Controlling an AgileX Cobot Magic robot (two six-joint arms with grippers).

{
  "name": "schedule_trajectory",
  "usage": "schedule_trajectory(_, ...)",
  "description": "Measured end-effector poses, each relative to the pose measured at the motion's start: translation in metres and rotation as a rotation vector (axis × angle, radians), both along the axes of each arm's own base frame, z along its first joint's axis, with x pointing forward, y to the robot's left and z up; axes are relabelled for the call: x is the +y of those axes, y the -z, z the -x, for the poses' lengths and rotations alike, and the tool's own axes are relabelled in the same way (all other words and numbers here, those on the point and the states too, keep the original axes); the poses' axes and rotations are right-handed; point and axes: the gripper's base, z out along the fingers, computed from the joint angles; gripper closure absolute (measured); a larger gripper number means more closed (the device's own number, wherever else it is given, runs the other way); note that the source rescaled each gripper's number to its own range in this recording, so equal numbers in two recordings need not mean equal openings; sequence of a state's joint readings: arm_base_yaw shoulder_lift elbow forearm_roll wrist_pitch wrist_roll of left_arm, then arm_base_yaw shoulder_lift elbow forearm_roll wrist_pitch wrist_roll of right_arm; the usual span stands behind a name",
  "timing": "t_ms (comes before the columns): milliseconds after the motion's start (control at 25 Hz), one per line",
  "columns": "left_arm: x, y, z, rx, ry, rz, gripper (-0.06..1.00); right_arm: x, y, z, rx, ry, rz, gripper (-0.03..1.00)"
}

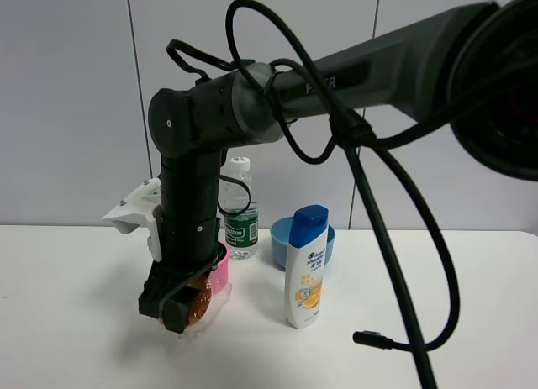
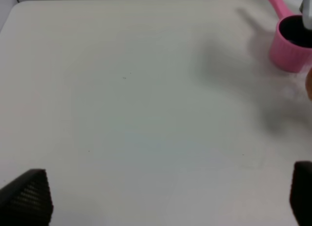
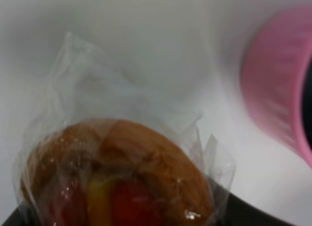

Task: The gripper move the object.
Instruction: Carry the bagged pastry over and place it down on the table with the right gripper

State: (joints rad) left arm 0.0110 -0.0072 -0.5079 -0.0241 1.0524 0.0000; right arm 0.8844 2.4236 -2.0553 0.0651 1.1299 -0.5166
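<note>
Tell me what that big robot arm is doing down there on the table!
The robot's right hand grips a small muffin in clear plastic wrap, low at the white table, right beside a pink pot. I can't tell whether the muffin is off the table. The left hand is open over bare table and holds nothing. A water bottle, a shampoo bottle and a blue bowl stand nearby, untouched.

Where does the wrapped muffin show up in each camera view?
Exterior high: the muffin sits low, left of centre, in the right gripper, in front of the pink pot.
Left wrist: only a brown sliver at the frame edge, probably the muffin, near the pink pot.
Right wrist: the muffin fills the foreground, pink pot beside it.
Shared landmark: the pink pot.
</note>
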Motion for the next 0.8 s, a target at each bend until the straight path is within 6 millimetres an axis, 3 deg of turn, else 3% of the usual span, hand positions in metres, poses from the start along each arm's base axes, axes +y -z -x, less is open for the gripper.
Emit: schedule_trajectory(800, 0.0, 0.0, 0.0, 0.0, 0.0, 0.0, -0.06, 0.003, 0.006, -0.0003, -0.019, -0.148, -0.013, 0.97)
